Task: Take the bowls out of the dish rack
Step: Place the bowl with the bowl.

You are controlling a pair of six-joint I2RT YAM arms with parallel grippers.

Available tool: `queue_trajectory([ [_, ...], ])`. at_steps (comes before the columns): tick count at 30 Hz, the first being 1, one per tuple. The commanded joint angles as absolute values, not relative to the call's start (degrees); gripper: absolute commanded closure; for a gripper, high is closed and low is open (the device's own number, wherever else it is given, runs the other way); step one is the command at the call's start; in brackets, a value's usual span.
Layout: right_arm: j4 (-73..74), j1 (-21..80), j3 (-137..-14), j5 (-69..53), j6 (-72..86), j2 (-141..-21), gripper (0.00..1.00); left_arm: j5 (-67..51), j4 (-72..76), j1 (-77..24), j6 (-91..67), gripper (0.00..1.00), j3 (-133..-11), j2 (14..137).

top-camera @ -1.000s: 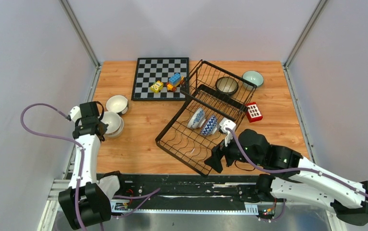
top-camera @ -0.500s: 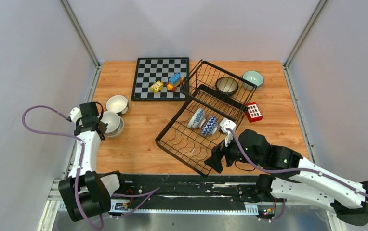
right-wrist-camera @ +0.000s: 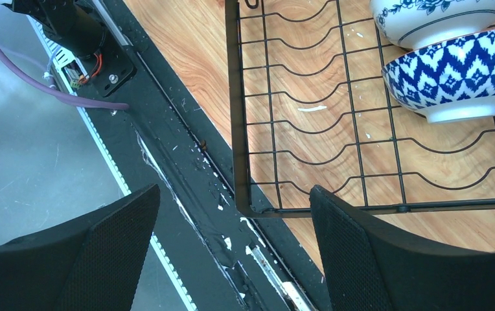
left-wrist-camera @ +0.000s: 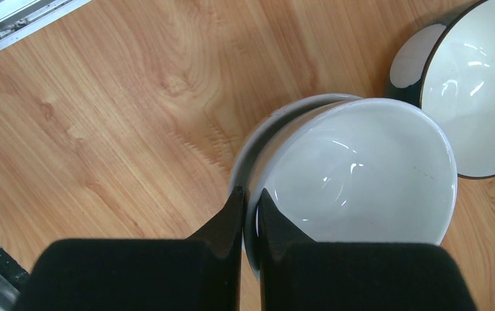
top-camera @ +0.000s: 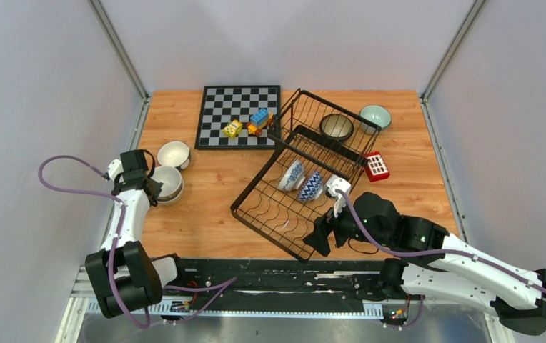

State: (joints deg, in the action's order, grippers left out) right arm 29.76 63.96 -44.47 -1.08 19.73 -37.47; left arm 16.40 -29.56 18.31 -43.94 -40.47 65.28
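Left wrist view showed the left gripper (left-wrist-camera: 250,194) pinched shut on a white bowl (left-wrist-camera: 361,175) rim, nested in a second bowl (left-wrist-camera: 253,139). Right gripper (right-wrist-camera: 235,191) gaped wide, empty, above the rack (right-wrist-camera: 238,129) corner, patterned bowls (right-wrist-camera: 452,71) inside.

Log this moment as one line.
left hand: shut on white bowl rim | right hand: open over dish rack corner | patterned bowls: two in rack
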Motion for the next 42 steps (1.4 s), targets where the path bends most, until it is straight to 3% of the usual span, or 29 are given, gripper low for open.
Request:
queue_trajectory([
  [1, 29.9, 63.9, -44.2, -0.1, 20.3, -37.2, 0.11, 15.7, -25.6, 18.9, -44.3, 0.9, -41.0, 65.2],
  [10, 30.2, 63.9, -44.3, 0.0, 20.3, -37.4, 0.11, 15.4, -26.3, 18.8, -43.7, 0.79, -40.9, 65.6],
  [25, 30.7, 63.8, -44.9, -0.1, 19.4, -37.3, 0.11, 17.9, -31.9, 18.9, -40.9, 0.53, -43.6, 60.5],
  [42, 31.5, 63.9, -43.9, 2.1, 19.2, -35.5, 0.11, 19.8, -32.4, 18.9, -38.5, 0.53, -43.3, 60.4],
])
